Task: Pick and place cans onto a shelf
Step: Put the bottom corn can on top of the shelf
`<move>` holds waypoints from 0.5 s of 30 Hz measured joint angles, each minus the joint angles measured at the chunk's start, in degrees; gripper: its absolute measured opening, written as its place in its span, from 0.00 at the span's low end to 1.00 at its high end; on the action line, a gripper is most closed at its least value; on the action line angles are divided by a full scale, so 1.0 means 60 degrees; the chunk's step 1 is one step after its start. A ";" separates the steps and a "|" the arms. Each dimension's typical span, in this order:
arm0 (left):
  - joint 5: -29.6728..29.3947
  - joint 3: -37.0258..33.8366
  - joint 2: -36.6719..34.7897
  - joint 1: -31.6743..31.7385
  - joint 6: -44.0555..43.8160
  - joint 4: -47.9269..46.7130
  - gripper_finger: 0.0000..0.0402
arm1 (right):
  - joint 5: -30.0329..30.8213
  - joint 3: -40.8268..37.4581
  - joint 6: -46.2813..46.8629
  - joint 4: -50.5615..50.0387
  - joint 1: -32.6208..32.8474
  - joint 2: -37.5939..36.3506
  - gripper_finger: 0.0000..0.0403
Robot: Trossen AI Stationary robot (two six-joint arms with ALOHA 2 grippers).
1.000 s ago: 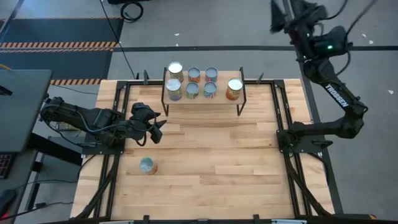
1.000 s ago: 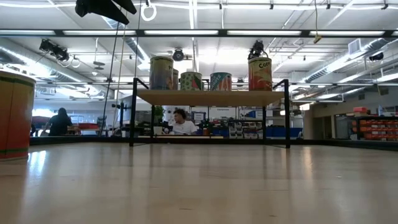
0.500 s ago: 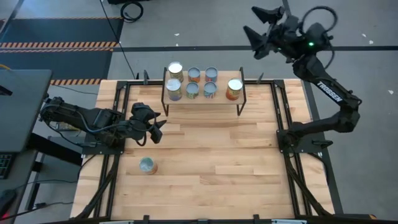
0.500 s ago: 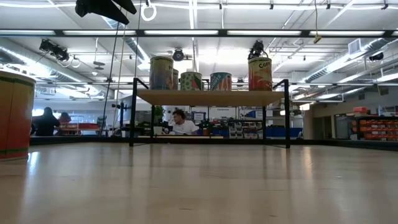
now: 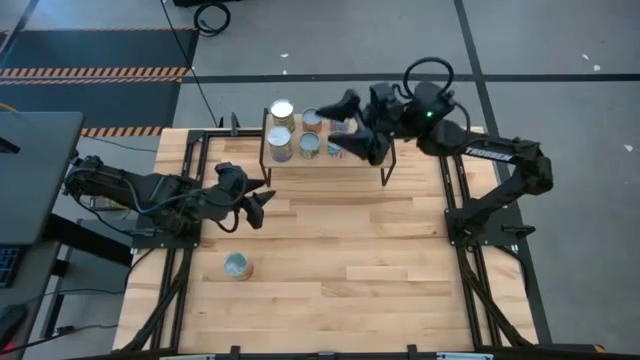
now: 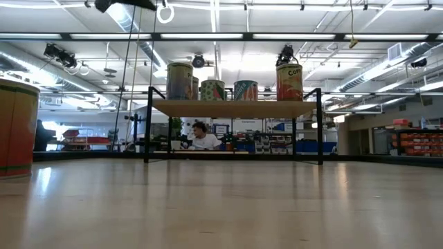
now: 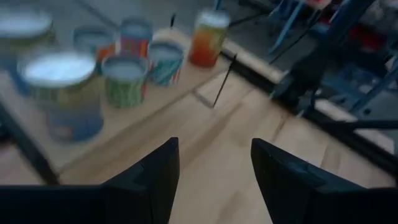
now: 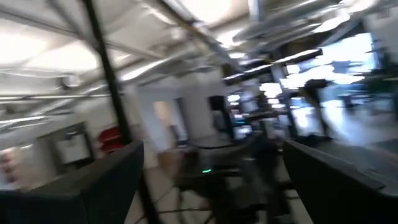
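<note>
The shelf (image 5: 322,161) stands at the table's far edge, and several cans (image 5: 281,146) stand upright on its board (image 6: 228,108). One more can (image 5: 237,266) stands on the tabletop near the left edge and shows large in the low view (image 6: 15,128). My right gripper (image 5: 336,128) hovers open above the right half of the shelf, hiding some cans there, with nothing between its fingers. My left gripper (image 5: 256,196) is open and empty over the table, just near-left of the shelf. It faces the shelf cans (image 7: 124,79), with its gripper (image 7: 214,180) showing a clear gap.
Black frame rails (image 5: 455,200) run along the table's left and right sides. Bare tabletop (image 5: 360,270) spreads out in front of the shelf. In the room beyond the table a person (image 6: 202,137) sits behind the shelf.
My right gripper has swung fast from beyond the table's far right corner toward the left and down. It now hangs over the shelf, turned about on the way and still open. My left gripper has tipped up slightly in place. The cans have not moved.
</note>
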 joint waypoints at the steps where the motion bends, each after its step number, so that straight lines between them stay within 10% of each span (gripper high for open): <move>1: -0.0099 0.0000 0.0000 0.0021 0.0305 0.0306 0.51 | -0.0371 0.0000 0.0031 0.0209 0.0038 0.0076 0.97; 8: 0.1279 0.0496 0.0000 0.0024 0.1538 0.0265 0.51 | -0.2956 0.0004 0.0189 -0.0198 -0.0106 0.0047 0.97; 15: 0.4098 0.0929 0.0226 -0.1541 -0.1556 -0.2683 0.50 | -0.2817 0.0007 0.0249 -0.2037 0.0183 -0.0008 0.97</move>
